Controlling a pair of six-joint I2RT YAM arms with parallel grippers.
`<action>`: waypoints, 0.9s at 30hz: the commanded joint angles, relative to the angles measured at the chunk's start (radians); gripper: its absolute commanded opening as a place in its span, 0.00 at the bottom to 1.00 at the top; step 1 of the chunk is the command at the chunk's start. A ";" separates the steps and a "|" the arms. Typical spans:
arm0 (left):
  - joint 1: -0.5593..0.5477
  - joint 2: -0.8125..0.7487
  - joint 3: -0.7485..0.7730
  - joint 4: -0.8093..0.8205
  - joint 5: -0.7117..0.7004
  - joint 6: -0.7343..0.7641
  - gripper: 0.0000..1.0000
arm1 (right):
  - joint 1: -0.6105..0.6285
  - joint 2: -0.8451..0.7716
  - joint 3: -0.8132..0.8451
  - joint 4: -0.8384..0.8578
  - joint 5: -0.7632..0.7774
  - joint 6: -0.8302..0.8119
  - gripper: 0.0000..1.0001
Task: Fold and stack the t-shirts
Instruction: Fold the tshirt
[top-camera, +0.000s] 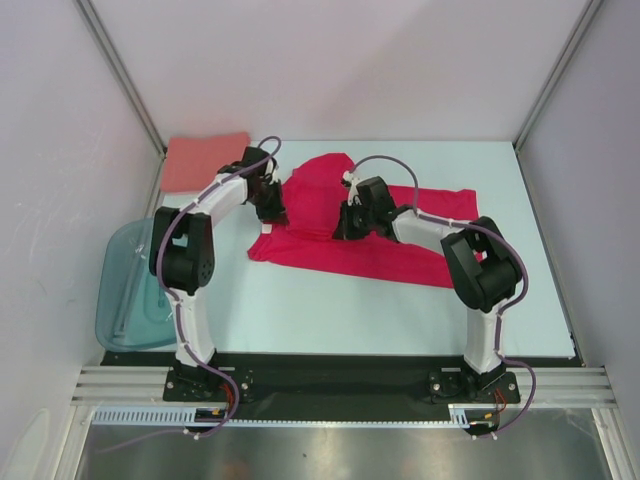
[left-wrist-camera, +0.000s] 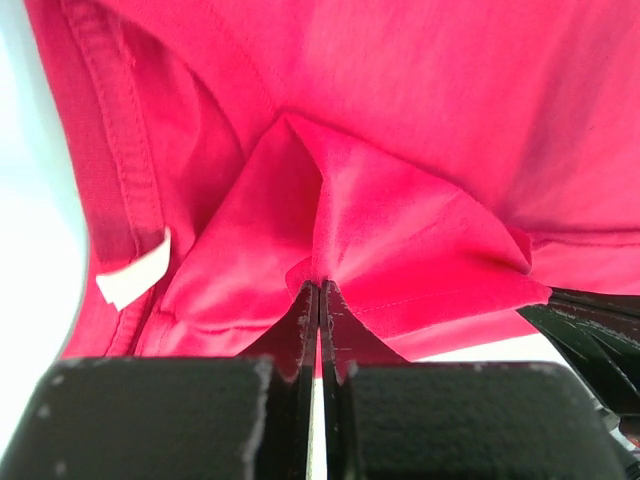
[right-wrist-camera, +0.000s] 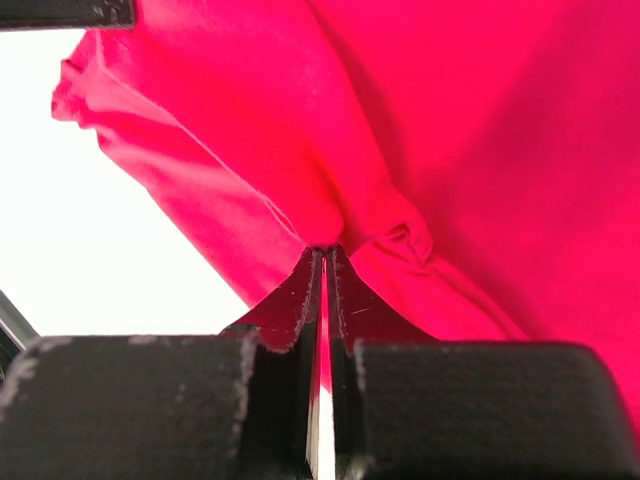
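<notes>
The red t-shirt (top-camera: 410, 258) lies across the middle of the table (top-camera: 330, 310). Its long axis runs from centre-left toward the right edge of the top view, dipping slightly as it goes. Both pairs of fingers are closed tight on it — the left fingers (top-camera: 272, 212) on a peaked fold at the shirt's left end, the right fingers (top-camera: 347, 230) on a bunched pinch nearer its middle. In each wrist view the cloth spreads away from the fingertips toward the top of the frame, so the body of the shirt lies beyond the fingers, not under them. Most of the loose cloth trails to the right of the right fingers, on that arm's side. The pink t-shirt (top-camera: 205, 160) sits folded in the upper left corner, apart from the red one and nearer the left arm — so, by my reading, the finished fold will have to travel up and left to stack on it.
</notes>
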 joint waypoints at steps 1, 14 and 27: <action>0.009 -0.089 -0.028 0.000 -0.003 0.032 0.01 | 0.024 -0.066 -0.013 -0.015 0.017 0.009 0.02; 0.035 -0.152 -0.112 -0.013 -0.015 0.057 0.01 | 0.062 -0.098 -0.070 -0.009 0.040 0.032 0.02; 0.038 -0.244 -0.139 -0.020 -0.077 0.066 0.39 | -0.019 -0.198 -0.105 -0.043 -0.058 0.077 0.48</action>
